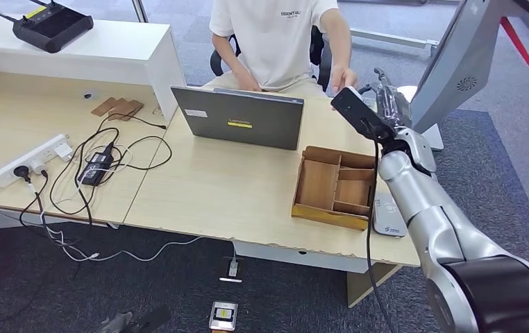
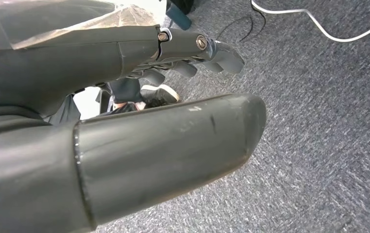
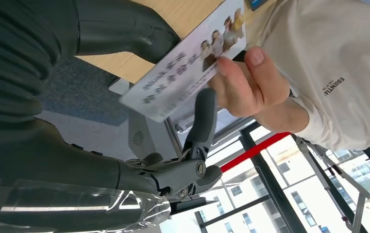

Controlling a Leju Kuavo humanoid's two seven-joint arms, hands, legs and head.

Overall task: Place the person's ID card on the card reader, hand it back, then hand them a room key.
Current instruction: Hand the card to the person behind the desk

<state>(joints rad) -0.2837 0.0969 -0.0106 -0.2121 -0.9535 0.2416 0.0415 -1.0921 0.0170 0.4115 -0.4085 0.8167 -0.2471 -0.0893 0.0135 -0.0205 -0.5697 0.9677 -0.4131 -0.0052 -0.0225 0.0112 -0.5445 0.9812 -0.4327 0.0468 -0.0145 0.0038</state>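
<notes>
In the right wrist view, the ID card point(image 3: 183, 73), white with small photos and print, sits between the thumb and a dark finger point(image 3: 203, 116) of my right hand point(image 3: 139, 160). A person's hand point(image 3: 248, 82) pinches the card's far end at the same time. In the head view my right hand point(image 1: 381, 104) is raised past the desk's far right corner, close to the person's hand point(image 1: 343, 78). The white card reader point(image 1: 389, 216) lies on the desk beside the wooden tray. My left hand point(image 2: 125, 63) hangs over grey carpet, fingers apart and holding nothing.
A compartmented wooden tray point(image 1: 334, 186) sits just left of my right forearm. An open laptop point(image 1: 239, 118) stands before the seated person point(image 1: 275, 35). Brown flat cards point(image 1: 117, 107), a power strip point(image 1: 29, 159) and cables lie on the left. A grey monitor stand point(image 1: 456, 62) rises at right.
</notes>
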